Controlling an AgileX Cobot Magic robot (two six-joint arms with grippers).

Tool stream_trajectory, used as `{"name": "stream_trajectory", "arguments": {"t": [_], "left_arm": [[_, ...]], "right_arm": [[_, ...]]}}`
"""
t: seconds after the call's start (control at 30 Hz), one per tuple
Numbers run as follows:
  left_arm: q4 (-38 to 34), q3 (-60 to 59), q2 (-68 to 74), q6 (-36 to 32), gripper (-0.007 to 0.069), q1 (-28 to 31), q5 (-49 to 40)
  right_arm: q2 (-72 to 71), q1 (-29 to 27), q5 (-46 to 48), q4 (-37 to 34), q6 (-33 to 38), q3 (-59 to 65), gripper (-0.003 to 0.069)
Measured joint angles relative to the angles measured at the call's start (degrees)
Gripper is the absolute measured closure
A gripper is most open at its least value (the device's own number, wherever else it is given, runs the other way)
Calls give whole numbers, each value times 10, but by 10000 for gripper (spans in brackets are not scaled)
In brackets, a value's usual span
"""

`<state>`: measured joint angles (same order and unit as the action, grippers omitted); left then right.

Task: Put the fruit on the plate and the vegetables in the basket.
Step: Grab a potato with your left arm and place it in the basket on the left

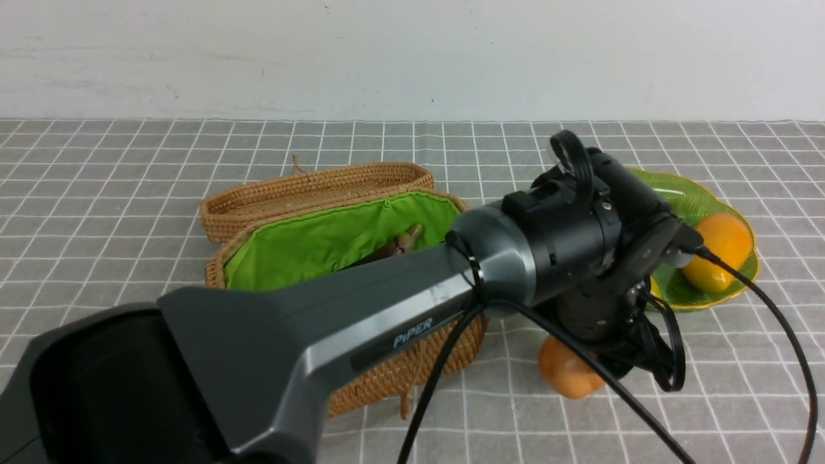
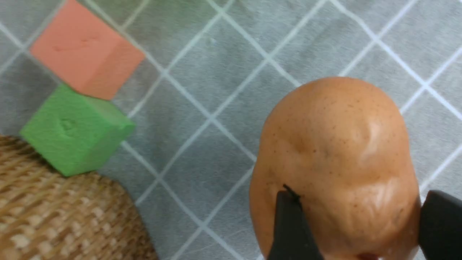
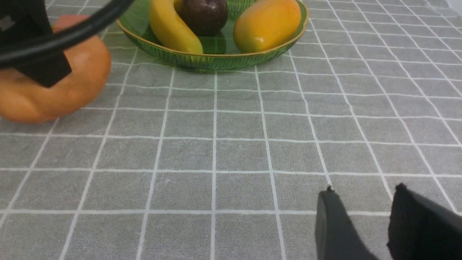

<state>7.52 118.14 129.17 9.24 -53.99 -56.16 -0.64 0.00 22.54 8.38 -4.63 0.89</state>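
Tan-orange potato [image 2: 335, 162] is held up above the grey checked bench [image 3: 231, 151], just beside the basket [image 1: 387, 367] and near the plate [image 3: 213, 59], with the left end effector [image 2: 355, 227] clamping it between both fingers. Right end effector [image 3: 375, 224] is hovering narrowly parted, holding nothing.

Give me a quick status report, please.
Left claw shut on potato. Right claw empty, over bare cloth. Two blocks beside basket.
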Motion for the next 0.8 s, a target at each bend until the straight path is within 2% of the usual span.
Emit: {"name": "stream_trajectory", "arguments": {"t": [0.23,0.43,0.5,0.6,0.8], "left_arm": [[-1,0,-52,-6,201,-1,-13],[29,-1,-194,-20,201,11,-67],[30,-13,-239,-20,201,29,-77],[20,-62,-300,-21,201,97,-88],[-20,-218,-315,-30,201,186,-58]], "right_arm": [[0,0,0,0,0,0,419],[0,0,0,0,0,0,419],[0,0,0,0,0,0,419],[0,0,0,0,0,0,419],[0,0,0,0,0,0,419]]}}
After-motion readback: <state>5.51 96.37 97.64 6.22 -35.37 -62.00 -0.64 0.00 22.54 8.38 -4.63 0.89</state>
